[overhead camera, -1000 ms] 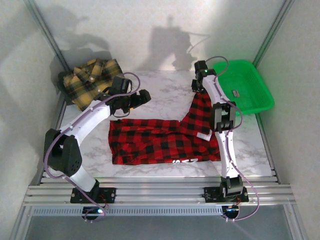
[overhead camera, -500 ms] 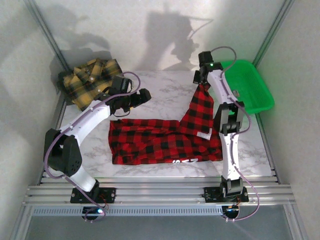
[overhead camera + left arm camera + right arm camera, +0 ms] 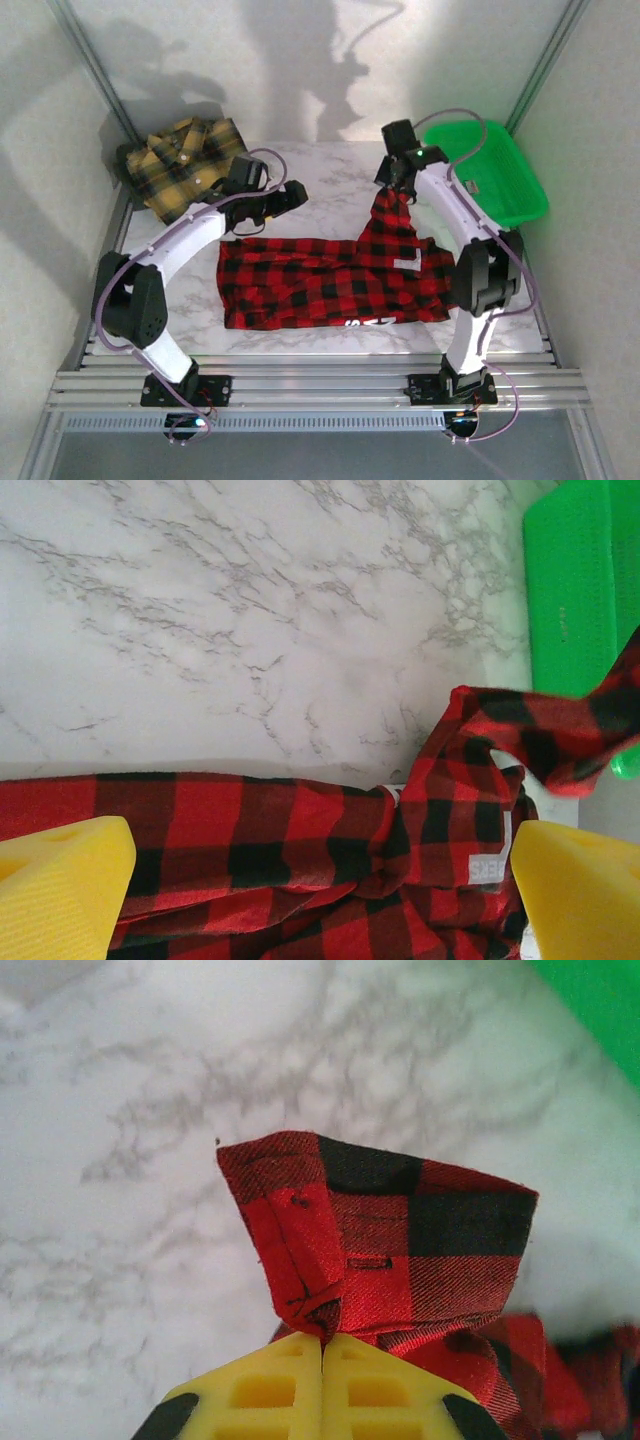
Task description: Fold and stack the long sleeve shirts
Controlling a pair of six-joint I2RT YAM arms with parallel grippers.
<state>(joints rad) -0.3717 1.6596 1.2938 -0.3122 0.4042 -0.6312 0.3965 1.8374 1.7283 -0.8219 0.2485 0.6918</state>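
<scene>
Right jaws, now clamped together on the red shirt's (image 3: 320,285) sleeve cuff (image 3: 370,1230), have raised it beside the green tray (image 3: 505,155), likely starting a fold. Left jaws hang wide apart over the shirt. Yellow shirt (image 3: 180,160) lies folded, far from the tray.

We counted two plaid shirts, one red-and-black shirt (image 3: 330,285) and one yellow-and-black shirt (image 3: 180,165); one green tray (image 3: 515,190); one marble bench (image 3: 330,190); and two end effectors, the left end effector (image 3: 285,197) and right end effector (image 3: 322,1355), each two-fingered.
</scene>
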